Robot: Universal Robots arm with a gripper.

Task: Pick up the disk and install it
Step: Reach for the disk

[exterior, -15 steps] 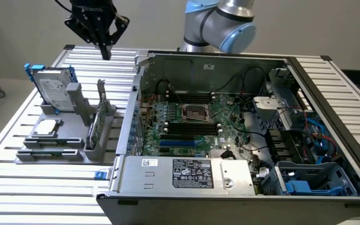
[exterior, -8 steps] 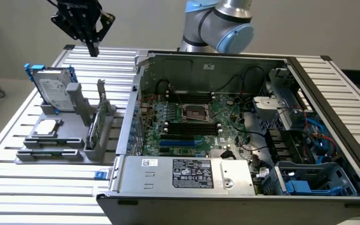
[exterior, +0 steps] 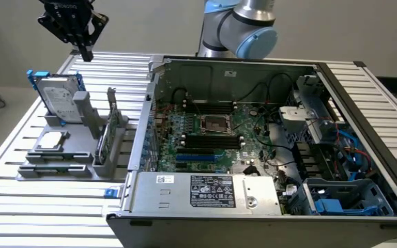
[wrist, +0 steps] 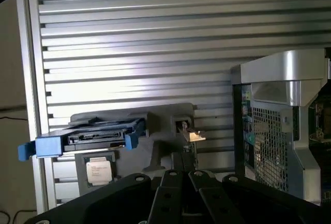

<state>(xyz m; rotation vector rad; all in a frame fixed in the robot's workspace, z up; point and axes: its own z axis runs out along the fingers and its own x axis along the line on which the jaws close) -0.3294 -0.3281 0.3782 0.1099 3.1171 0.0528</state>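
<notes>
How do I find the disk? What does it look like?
Find the big open computer case; the grey rack sits on the exterior view's left of it. The disk stands on edge at the rack's far end, silver with blue rails, unlike the small square chip and green card.

Silver-grey arm (exterior: 243, 26) with pale blue joint caps; angular black gripper (exterior: 86, 53) bearing white lettering

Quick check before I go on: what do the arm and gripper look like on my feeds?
The arm has silver-grey sections and rounded joints with light-blue caps. The gripper is matte black, an angular linkage that tapers to a narrow tip, with white lettering near its top. In the wrist view its black body carries round bolt heads.
</notes>
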